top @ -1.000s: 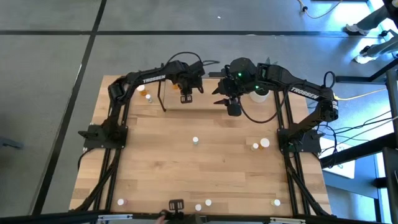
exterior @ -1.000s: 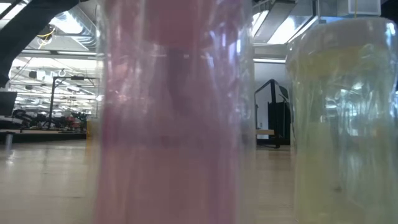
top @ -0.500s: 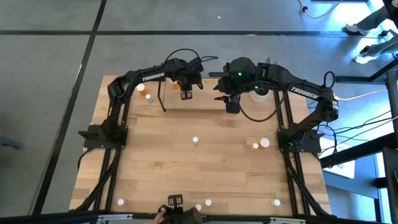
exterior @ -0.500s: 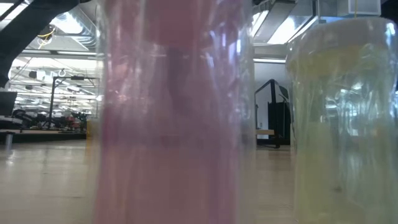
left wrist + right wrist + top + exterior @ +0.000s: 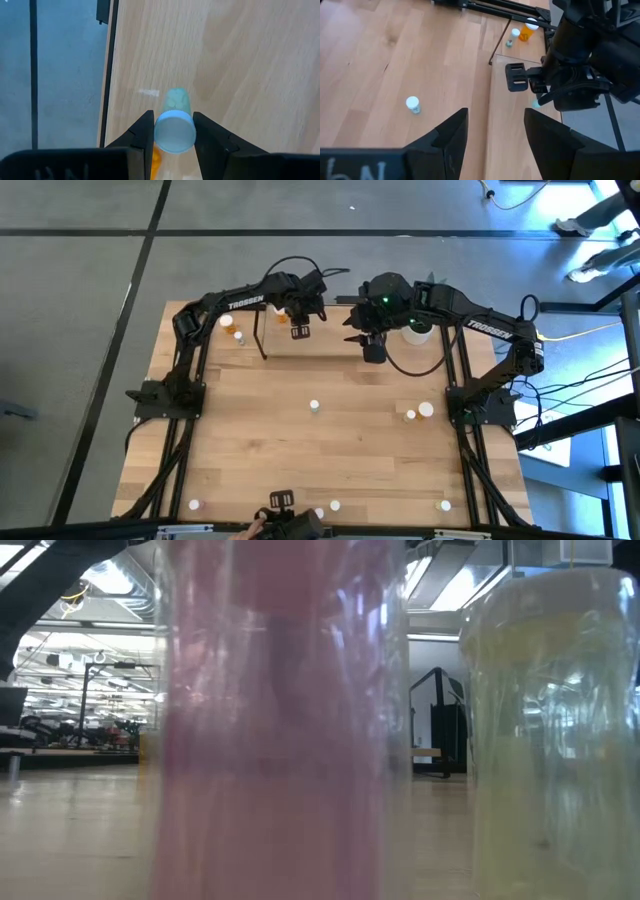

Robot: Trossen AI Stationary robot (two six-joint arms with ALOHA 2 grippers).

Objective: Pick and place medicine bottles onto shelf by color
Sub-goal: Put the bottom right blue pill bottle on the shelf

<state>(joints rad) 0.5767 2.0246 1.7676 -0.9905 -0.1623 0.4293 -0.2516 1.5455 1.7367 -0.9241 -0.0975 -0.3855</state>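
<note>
The left claw is reaching over the far edge of the bench, above the shelf there, and its two dark fingers are clamped on a small bottle. In the left wrist view the bottle is sitting right between the fingertips, its pale round cap facing the camera and its greenish body pointing away over the light board. A bit of orange is showing just beside one finger; what it is cannot be told from there. The high view is not showing the held bottle itself, only the claw with an orange bottle close beside it.

The right claw is hanging near the far edge too, just right of the middle, with its fingers apart and nothing between them. Its wrist view is looking across at the left claw, and past it at an orange bottle and a tiny pale one standing near the far left corner.

From above, more bottles are lying scattered: one near the middle of the bench, two toward the right edge, and several along the near edge. A white pot is standing by the right arm.

The low view is filled by a pink bottle and a yellowish one standing right at the lens, with part of a black arm showing at the top left.
</note>
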